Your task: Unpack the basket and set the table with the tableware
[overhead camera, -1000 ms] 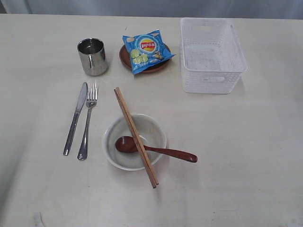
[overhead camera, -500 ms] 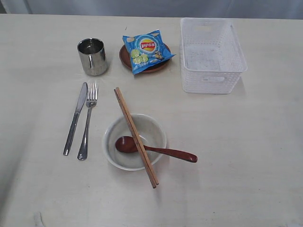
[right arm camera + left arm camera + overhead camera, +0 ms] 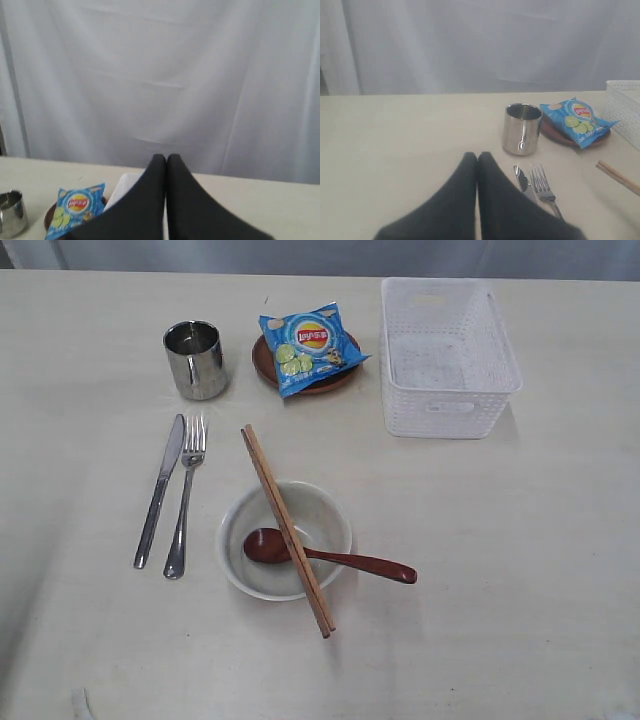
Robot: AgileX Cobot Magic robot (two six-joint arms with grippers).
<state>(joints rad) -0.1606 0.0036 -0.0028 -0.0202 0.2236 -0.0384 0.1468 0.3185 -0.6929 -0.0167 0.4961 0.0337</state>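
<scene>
The white basket stands at the back right of the table with nothing inside it. A white bowl near the middle holds a red-brown spoon, and chopsticks lie across its rim. A steel knife and fork lie side by side to its left. A steel cup stands behind them. A brown plate carries a blue snack bag. Neither arm shows in the exterior view. My left gripper is shut and holds nothing, well short of the knife. My right gripper is shut and holds nothing.
A pale curtain hangs behind the table's far edge. The left wrist view also takes in the cup, the snack bag and the fork.
</scene>
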